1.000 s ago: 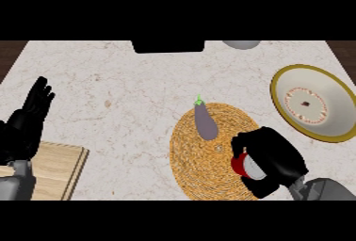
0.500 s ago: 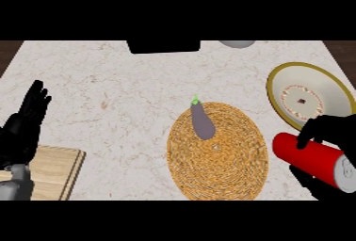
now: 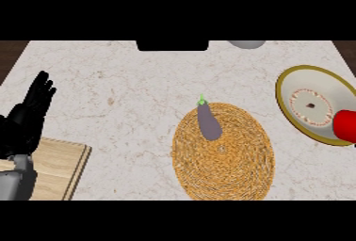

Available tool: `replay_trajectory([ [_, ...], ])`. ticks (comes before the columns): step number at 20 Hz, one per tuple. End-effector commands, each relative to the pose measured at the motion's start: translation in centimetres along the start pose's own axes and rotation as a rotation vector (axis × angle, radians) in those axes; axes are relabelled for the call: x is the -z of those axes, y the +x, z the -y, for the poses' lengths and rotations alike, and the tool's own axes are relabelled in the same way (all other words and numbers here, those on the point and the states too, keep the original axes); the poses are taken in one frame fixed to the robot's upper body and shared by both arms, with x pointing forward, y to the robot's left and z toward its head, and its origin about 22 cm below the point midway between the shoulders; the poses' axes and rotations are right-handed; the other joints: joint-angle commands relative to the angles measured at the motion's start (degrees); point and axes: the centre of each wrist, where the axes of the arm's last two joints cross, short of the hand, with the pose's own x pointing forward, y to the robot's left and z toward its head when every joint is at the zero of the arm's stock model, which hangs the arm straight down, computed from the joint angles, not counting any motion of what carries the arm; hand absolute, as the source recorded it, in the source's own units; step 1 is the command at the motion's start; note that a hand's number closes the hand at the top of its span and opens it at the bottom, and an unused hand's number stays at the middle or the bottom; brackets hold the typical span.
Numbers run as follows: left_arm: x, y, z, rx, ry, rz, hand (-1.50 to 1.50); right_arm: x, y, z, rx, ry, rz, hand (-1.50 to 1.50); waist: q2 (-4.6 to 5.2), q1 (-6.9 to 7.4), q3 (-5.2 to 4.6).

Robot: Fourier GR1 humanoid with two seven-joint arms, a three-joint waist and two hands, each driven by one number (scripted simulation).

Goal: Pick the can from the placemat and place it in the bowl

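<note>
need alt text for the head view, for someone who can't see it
A red can shows at the view's right edge, over the near rim of a gold-rimmed bowl on a marble counter. An eggplant lies on the round woven placemat at centre. The left hand rests open at the left edge, above a wooden board.

You've got a pale marbled worktop (image 3: 139,89). Woven round placemat (image 3: 222,155) sits around 5 o'clock, bowl (image 3: 316,106) out at 3, a wooden board (image 3: 59,164) at 8, plus something dark (image 3: 172,45) at 12.
</note>
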Motion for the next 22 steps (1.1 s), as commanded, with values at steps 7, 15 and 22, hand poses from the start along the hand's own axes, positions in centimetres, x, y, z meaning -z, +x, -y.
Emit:
replay_trajectory([
  [7, 0.2, -0.6, 1.6, -0.002, -0.008, 0.011, 0.00, 5.4, -7.8, -3.3, 0.085, 0.029, -0.045, 1.50, 0.36, 1.67, 0.02],
  [15, 1.1, 0.0, 1.7, 0.012, -0.049, 0.004, 0.00, 8.7, -13.1, -5.3, 0.090, 0.020, -0.066, 1.50, 0.49, 1.91, 0.05],
  [22, 0.8, 0.5, 2.1, 0.002, -0.054, 0.045, 0.00, 7.3, -17.4, -6.4, -0.027, 0.216, -0.343, 1.50, 1.25, 3.66, 0.13],
])
